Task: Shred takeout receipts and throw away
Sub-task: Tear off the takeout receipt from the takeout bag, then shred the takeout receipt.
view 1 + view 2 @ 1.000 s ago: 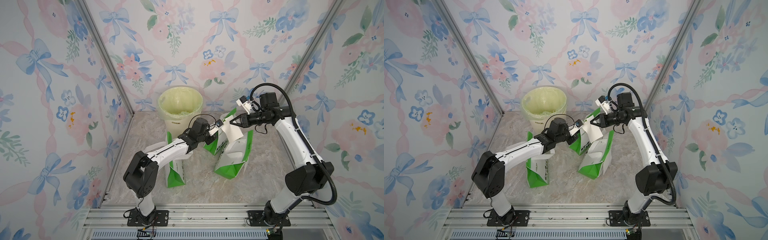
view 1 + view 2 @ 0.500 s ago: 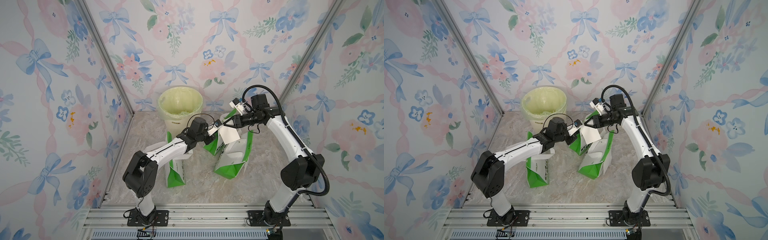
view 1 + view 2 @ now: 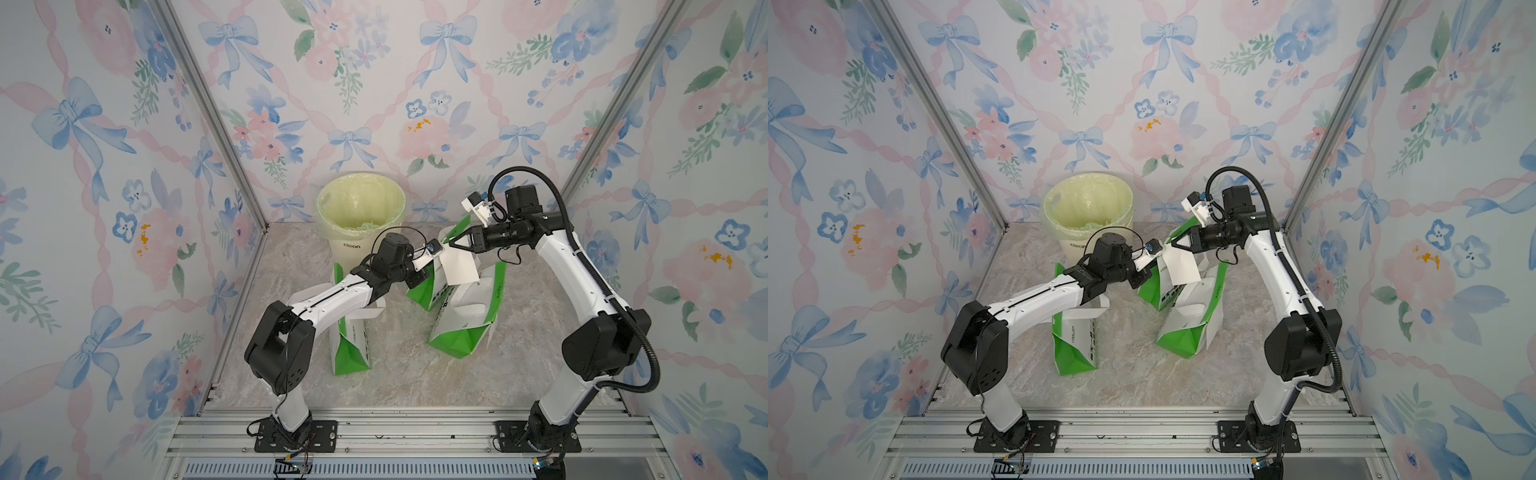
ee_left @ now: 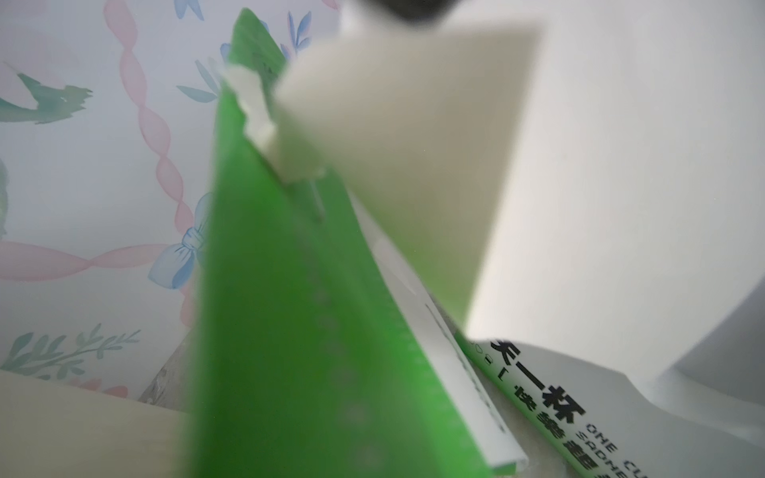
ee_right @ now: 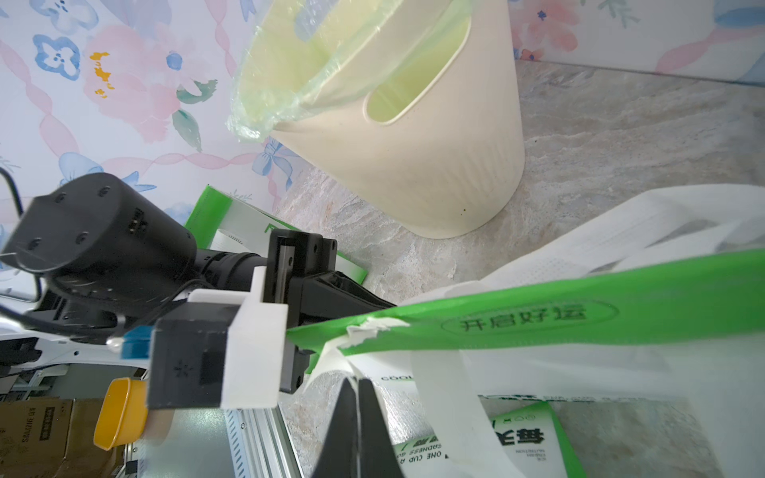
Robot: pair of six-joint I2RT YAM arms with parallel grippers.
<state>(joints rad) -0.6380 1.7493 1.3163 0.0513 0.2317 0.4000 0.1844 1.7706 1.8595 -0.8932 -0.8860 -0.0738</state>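
- Right wrist view: the left gripper [image 5: 298, 331] is seen with its jaws clamped on the green rim of the middle bag [image 5: 538, 314], where a small torn scrap [image 5: 366, 327] clings.
- The right gripper [image 3: 453, 245] is shown with jaws shut, pinching the receipt [image 3: 459, 270], which hangs above the middle bag, right of the bin [image 3: 360, 208].
- Progress is judged early: the receipt looks whole (no shreds can be made out in the bin); tearing and binning are left.
- Counted: one receipt plainly seen, three bags on the desk [image 3: 395, 374], one bin.
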